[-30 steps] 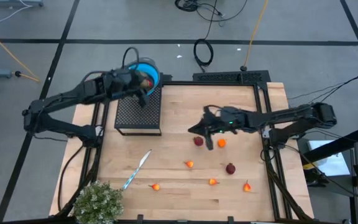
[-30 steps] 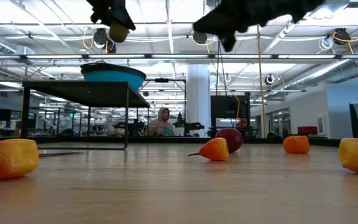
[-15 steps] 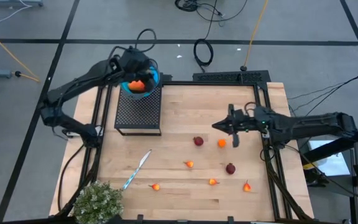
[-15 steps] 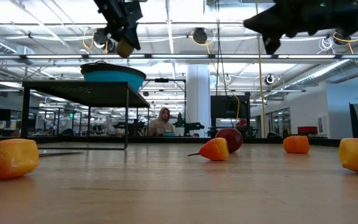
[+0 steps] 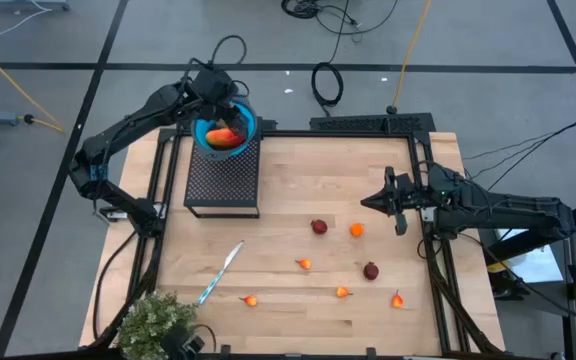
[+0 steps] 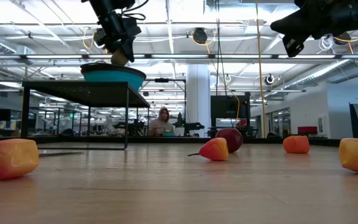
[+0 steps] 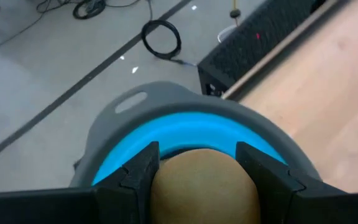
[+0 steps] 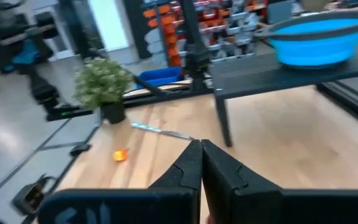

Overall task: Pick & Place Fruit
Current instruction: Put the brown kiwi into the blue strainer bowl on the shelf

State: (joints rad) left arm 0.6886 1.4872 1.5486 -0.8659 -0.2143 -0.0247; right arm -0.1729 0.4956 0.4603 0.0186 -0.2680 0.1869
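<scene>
- The left gripper (image 6: 119,57) hangs directly above a blue bowl (image 5: 247,124), its jaws clamped on an olive-brown oval fruit (image 7: 201,186).
- In the left wrist view the fruit fills the space between the two dark fingers (image 7: 138,169), with the bowl's blue inside and grey rim just beyond it.
- The bowl sits on a black mesh stand (image 5: 223,180) at the far left corner of the wooden table (image 5: 308,165).
- Inside the bowl lies a long red-orange fruit piece (image 5: 224,138).
- The right gripper (image 5: 398,203) is held in the air over the right side of the table, its jaws pressed together and holding nothing.
- On the table lie the remaining fruits: a dark red ball (image 5: 319,227) and an orange piece (image 5: 356,230) near the middle.
- A second dark red ball (image 5: 370,270) lies closer to the front.
- Four small orange bits are spread along the front: one (image 5: 305,264) near the centre, one (image 5: 251,299) to the left, one (image 5: 342,292) right of centre, and one (image 5: 398,299) furthest right.
- A blue-handled knife (image 5: 220,271) lies at a slant on the left part of the table.
- A bushy green plant (image 5: 156,323) stands at the front left corner.
- In the low view, a person (image 6: 162,122) sits far off in the room behind the table.
</scene>
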